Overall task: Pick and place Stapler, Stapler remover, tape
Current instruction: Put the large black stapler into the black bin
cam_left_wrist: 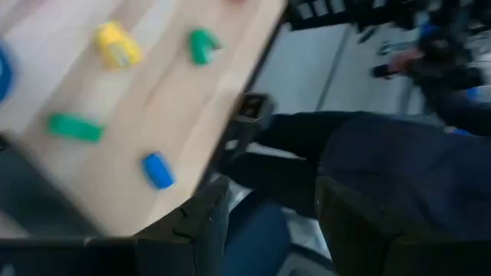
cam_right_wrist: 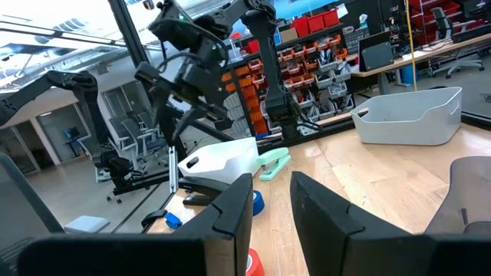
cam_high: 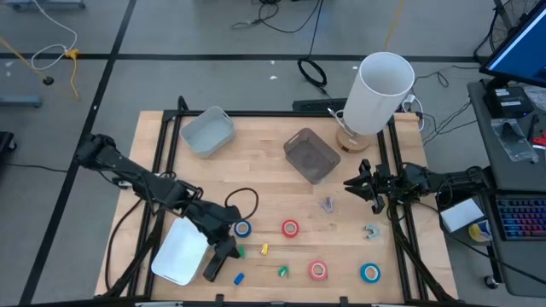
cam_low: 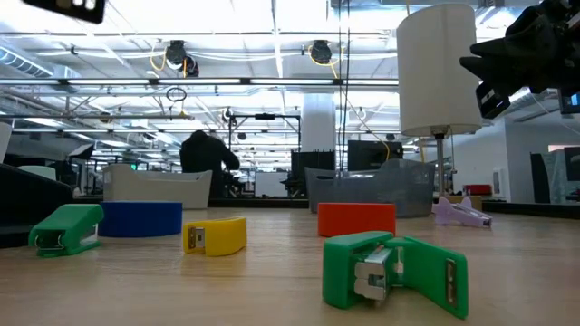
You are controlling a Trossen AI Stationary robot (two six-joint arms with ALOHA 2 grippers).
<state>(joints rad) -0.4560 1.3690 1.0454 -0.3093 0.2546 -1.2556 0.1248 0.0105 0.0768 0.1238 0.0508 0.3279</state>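
Four tape rolls are lying loose along the table's near half: a blue roll (cam_high: 243, 228) at seven o'clock, just beside the left gripper (cam_high: 215, 266), whose spread fingers are holding nothing, probably lining up a pick. The right gripper (cam_high: 357, 183) is waiting at three o'clock, fingers slightly apart, empty.

Four views: overhead, tabletop level, two wrists.

High view straight down on the whole wooden table (cam_high: 273, 183); low view level across it, nearest the green piece (cam_low: 394, 272); wrist views close past each arm's fingers, only the right one showing the white tray (cam_right_wrist: 226, 162) at the high view's 7 o'clock.
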